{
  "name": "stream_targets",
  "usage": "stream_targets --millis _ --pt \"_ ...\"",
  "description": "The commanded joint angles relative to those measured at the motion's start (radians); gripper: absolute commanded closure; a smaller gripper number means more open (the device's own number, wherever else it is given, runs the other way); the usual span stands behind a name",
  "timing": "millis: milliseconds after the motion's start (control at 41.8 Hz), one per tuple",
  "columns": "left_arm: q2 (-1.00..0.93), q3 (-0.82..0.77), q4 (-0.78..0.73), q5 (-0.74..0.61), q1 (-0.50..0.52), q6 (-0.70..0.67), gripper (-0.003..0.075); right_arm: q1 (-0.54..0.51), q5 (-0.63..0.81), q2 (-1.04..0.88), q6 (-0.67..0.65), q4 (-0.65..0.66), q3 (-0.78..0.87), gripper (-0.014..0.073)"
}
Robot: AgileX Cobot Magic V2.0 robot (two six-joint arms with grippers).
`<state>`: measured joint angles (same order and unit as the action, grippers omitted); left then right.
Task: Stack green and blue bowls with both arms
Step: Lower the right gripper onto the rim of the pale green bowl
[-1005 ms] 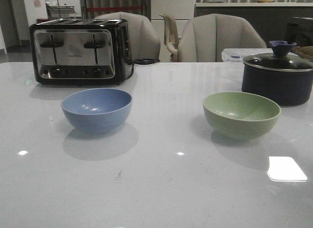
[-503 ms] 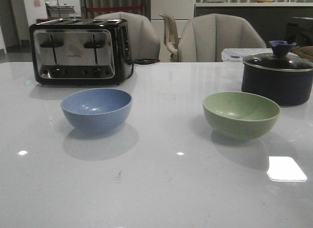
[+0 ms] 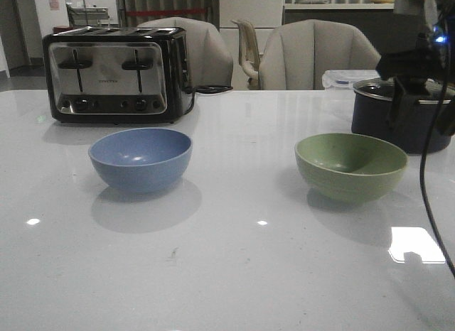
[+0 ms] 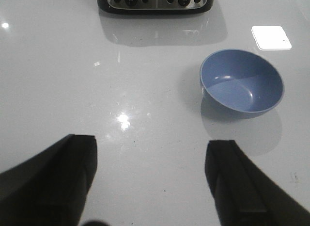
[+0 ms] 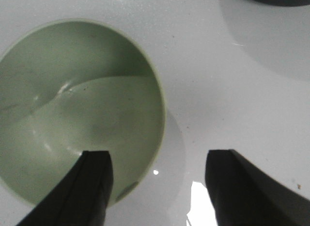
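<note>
The dusty blue bowl (image 3: 140, 159) stands upright on the white table, left of centre, and shows in the left wrist view (image 4: 242, 85). The sage green bowl (image 3: 350, 165) stands upright right of centre. My right gripper (image 3: 419, 114) hangs above and just behind the green bowl, in front of the pot, with a blue light and a trailing black cable (image 3: 424, 175). In the right wrist view it (image 5: 160, 163) is open, one finger over the green bowl's (image 5: 72, 109) inside, the other outside its rim. My left gripper (image 4: 152, 153) is open and empty, short of the blue bowl.
A black and steel toaster (image 3: 114, 75) stands at the back left, behind the blue bowl. A dark lidded pot (image 3: 370, 114) stands at the back right, partly hidden by my right arm. Chairs (image 3: 313, 54) and a plastic box (image 3: 341, 79) lie beyond the table.
My right arm has come into the front view from the upper right and now covers part of the pot. Both bowls stay where they were.
</note>
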<state>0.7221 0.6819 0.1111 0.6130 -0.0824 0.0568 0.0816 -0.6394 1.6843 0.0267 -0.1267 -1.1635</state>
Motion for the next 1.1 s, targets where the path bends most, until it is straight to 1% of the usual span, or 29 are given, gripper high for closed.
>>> stream_targets --millis 0,263,359,503,646,886,1077 --pt "0.001 0.030 0.003 -0.081 0.001 -0.003 0.0189 -0.002 0.049 0.028 0.007 -0.007 -0.070 0.0069" --pt "0.001 0.030 0.003 -0.081 0.001 -0.003 0.0189 -0.002 0.075 0.144 0.007 -0.007 -0.106 0.0079" --pt "0.001 0.030 0.003 -0.081 0.001 -0.003 0.0189 -0.002 0.075 0.151 0.007 -0.007 -0.106 0.0147" --pt "0.001 0.030 0.003 -0.081 0.001 -0.003 0.0189 -0.002 0.075 0.151 0.007 -0.007 -0.106 0.0321" --pt "0.001 0.030 0.007 -0.081 0.001 -0.003 0.0189 -0.002 0.068 0.151 0.007 -0.007 -0.106 0.0439" --pt "0.001 0.030 0.007 -0.081 0.001 -0.003 0.0189 0.000 0.035 0.114 0.007 -0.011 -0.106 0.0540" --pt "0.001 0.030 0.007 -0.081 0.001 -0.003 0.0189 0.026 0.015 0.041 0.007 -0.025 -0.106 0.0552"
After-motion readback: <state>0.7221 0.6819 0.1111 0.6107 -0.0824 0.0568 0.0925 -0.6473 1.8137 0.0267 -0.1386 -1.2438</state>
